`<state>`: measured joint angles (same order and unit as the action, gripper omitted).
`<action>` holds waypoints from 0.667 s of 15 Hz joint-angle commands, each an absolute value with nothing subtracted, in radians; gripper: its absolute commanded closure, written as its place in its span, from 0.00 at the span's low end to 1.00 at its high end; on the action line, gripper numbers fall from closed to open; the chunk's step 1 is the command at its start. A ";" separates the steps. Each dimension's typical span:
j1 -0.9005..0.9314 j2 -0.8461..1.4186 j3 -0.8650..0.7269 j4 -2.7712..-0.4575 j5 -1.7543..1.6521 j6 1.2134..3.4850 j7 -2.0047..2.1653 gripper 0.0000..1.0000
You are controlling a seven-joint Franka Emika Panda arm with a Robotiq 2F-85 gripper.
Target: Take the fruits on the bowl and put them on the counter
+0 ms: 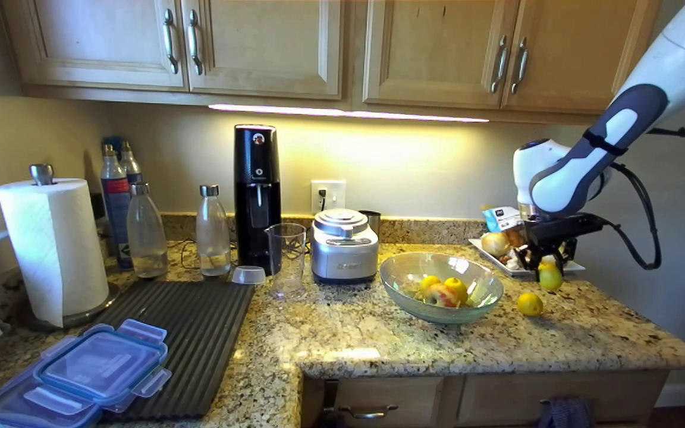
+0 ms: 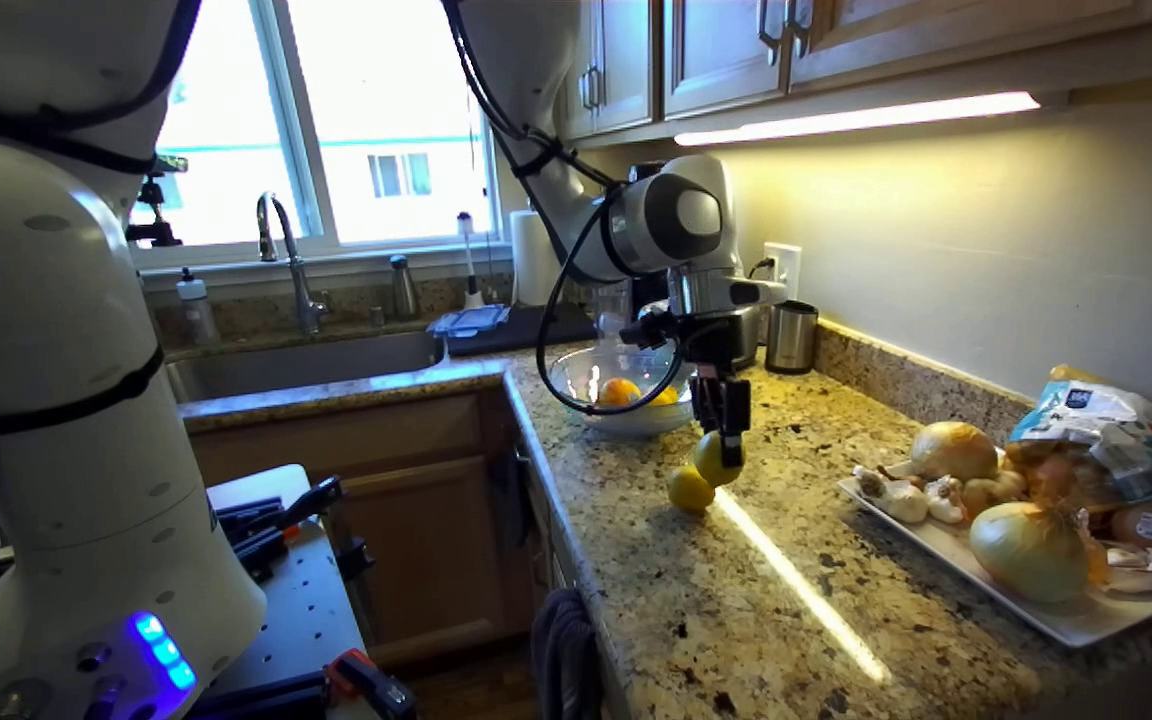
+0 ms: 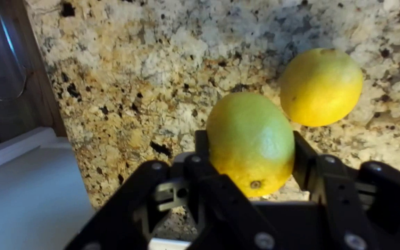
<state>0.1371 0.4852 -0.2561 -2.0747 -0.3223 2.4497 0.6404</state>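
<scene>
Squeezing a yellow-green fruit (image 3: 255, 119) from both sides with the hand (image 3: 251, 146), low over the table (image 1: 366, 333) and pointed down from a white arm (image 1: 565, 185). Not touching the table with it. Just beside, can see a yellow fruit (image 2: 690, 490) lying on the table, outside the grip. Hard to tell in the wrist view whether touching the held one or barely apart.

Near these, in both exterior views, can see the bowl (image 1: 396, 288), upright on the table, with more yellow fruits (image 1: 430, 282) inside, bunched around an apple (image 1: 439, 296) streaked red. Cannot count them surely through the glass.

Behind the bowl, can make out a silver appliance (image 1: 344, 255), with a clear jug (image 1: 286, 261) next to it and a tall black machine (image 1: 257, 190) by the wall. Farther along, can see a ribbed mat (image 1: 200, 333) partly under plastic lids (image 1: 99, 365), and a paper roll (image 1: 51, 249).

Well apart from the bowl, in an exterior view, can see a white plate (image 2: 946, 552) bearing onions (image 2: 1029, 550) and garlic (image 2: 902, 500), with a printed bag (image 2: 1116, 440) at the back.
</scene>
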 commanded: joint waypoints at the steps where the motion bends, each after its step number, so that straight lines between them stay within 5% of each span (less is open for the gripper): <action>1: 0.088 0.439 -0.250 -2.163 -0.259 2.526 0.654 0.68; 4: 0.098 0.404 -0.270 -2.212 -0.247 2.565 0.676 0.69; 5: 0.096 0.480 -0.263 -2.132 -0.252 2.528 0.645 0.44; 10: 0.096 0.464 -0.265 -2.148 -0.249 2.541 0.653 0.44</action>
<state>0.0968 0.4636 -0.2652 -2.1500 -0.2498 2.5427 0.6536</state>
